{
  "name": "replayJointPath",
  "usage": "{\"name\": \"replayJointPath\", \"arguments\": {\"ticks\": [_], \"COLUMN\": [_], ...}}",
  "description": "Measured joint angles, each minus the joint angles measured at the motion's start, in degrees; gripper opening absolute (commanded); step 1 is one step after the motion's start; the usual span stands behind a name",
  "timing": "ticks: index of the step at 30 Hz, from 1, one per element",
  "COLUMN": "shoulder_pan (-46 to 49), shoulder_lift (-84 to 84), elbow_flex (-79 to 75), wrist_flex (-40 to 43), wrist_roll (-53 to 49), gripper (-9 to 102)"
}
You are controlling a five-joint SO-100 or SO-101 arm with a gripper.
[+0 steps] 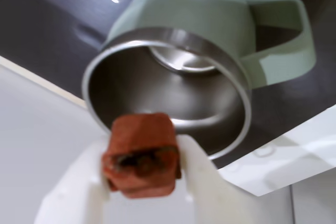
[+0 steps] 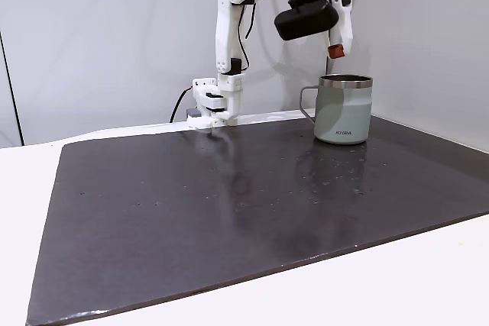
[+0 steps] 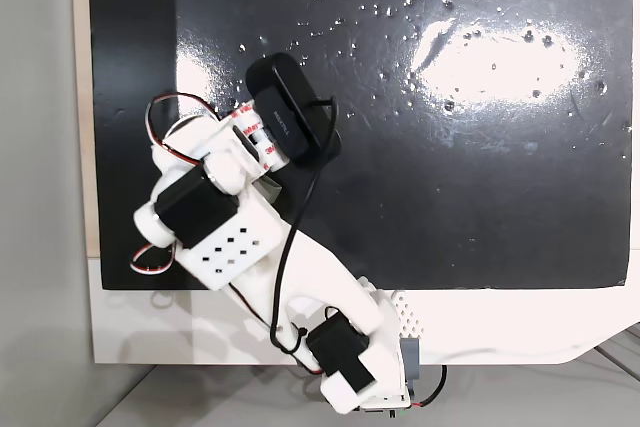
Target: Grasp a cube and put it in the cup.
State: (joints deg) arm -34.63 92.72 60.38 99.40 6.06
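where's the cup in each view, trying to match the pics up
Wrist view: the cup spans the upper middle, steel rim toward the camera, handle to the right.
Side-on fixed view: cup upright at right of middle, on the dark mat's far edge, handle to the left.
Top-down fixed view: I cannot make the cup out; the arm covers that area.
Shared landmark: the dark mat.

Rough cube, steel-lined matt cup, glossy mat

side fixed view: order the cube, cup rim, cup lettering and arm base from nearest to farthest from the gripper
1. Cube, held in the gripper above the cup.
2. Cup rim, just below.
3. Cup lettering, lower, near the cup's base.
4. Arm base, far left at the mat's back edge.
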Motion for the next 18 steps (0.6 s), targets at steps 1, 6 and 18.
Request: {"name": "replayJointPath", "arguments": {"ticks": [1,6,18], "shoulder_pan": [-0.4,-2.8,-4.3], "shoulder_lift": [-0.4,-0.7,-1.1], "elbow_flex": [0.0,0.0,0.0], "wrist_flex": [0.0,0.0,0.0], "wrist_roll": [-0.2,-0.5,-0.1], "gripper": [0,1,25]}}
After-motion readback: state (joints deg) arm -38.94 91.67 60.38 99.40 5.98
